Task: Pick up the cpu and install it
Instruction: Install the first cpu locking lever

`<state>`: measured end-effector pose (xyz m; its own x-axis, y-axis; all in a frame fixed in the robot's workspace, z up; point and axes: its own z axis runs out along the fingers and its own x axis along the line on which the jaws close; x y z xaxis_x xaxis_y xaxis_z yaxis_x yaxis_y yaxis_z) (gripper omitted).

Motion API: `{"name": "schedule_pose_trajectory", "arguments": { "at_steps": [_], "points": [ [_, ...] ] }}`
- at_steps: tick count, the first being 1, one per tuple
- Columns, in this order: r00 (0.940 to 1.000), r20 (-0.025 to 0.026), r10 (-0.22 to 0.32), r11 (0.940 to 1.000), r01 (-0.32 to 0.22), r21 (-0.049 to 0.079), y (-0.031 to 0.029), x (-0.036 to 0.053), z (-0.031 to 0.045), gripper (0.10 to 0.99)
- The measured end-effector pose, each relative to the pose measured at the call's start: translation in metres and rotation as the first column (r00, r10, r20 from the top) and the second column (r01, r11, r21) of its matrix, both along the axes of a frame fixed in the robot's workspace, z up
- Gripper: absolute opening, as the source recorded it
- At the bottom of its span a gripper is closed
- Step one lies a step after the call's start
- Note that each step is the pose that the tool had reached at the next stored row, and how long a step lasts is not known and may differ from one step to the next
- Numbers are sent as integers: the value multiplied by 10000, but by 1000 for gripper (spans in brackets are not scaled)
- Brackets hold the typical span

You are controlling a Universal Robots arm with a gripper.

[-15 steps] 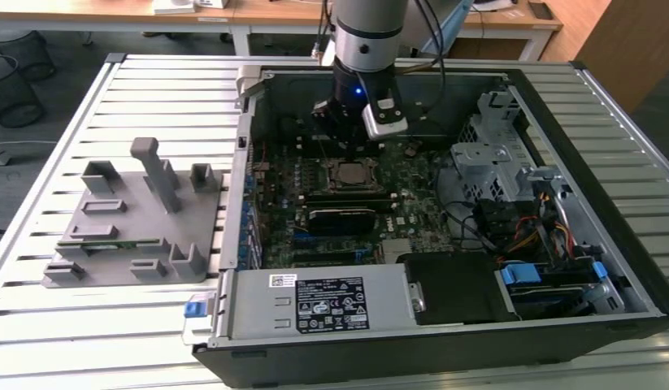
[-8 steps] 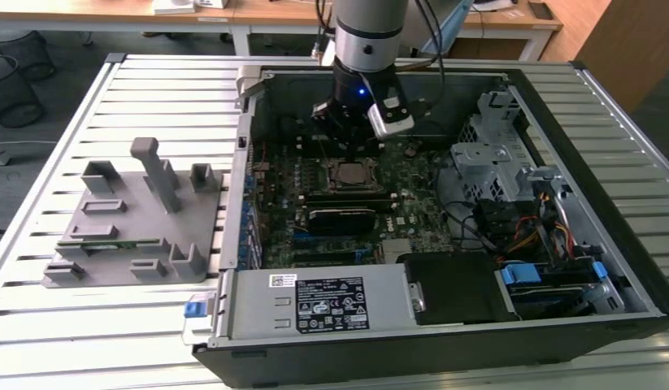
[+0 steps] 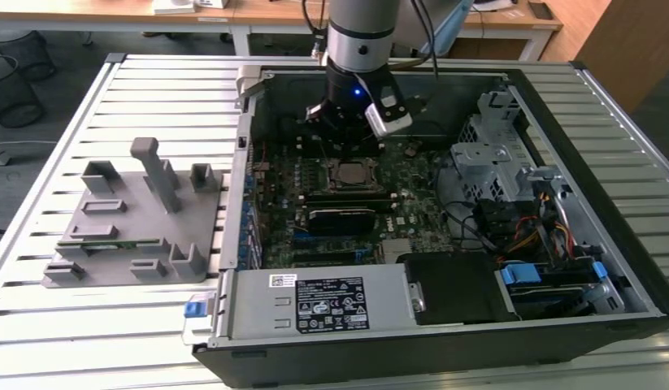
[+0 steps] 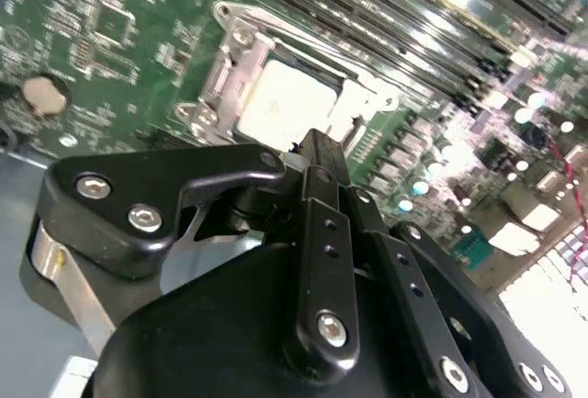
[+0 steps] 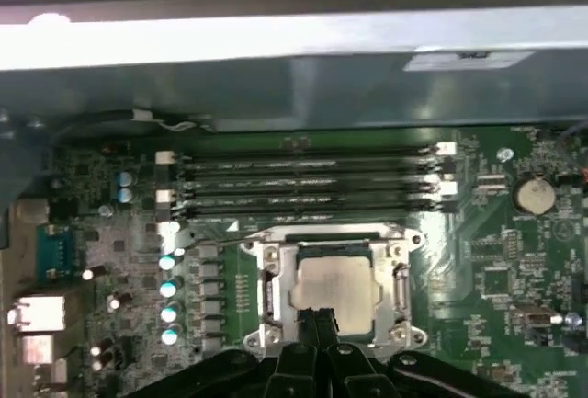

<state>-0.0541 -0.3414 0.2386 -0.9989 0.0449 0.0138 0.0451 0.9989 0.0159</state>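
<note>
- 1 open computer case (image 3: 627,268) lies on a slatted metal table (image 3: 149,89), its motherboard (image 3: 410,183) facing up.
- Grey plastic fixture block (image 3: 139,236) with upright posts stands on the table toward the exterior view's left, well apart from the case interior.
- Robot arm (image 3: 362,32) reaches down into the case over the board's upper middle.
- Gripper (image 5: 319,317) hangs just above the socket (image 5: 335,292); its black fingers (image 4: 317,154) are pressed together with nothing between them.
- 4 memory slots (image 5: 308,177) run in parallel just beside the socket.
- Silvery cpu (image 5: 333,283) sits flat inside the metal socket frame, seen in both wrist views (image 4: 289,108) and, in the exterior view, as a pale square (image 3: 345,173) directly under the gripper.
- Round coin cell (image 5: 533,196) sits on the board, apart from the socket.
- Whether the fingertips touch the cpu cannot be told.
</note>
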Motion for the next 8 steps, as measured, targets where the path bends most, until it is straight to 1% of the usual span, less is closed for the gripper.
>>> {"name": "schedule_pose_trajectory", "arguments": {
  "at_steps": [2, 8],
  "points": [
    [10000, 0, 6, 10000, -6, 0, 0, -41, 0, 106],
    [10000, 0, 11, 10000, -11, 5, -1, -83, 0, 106]
  ]
}}
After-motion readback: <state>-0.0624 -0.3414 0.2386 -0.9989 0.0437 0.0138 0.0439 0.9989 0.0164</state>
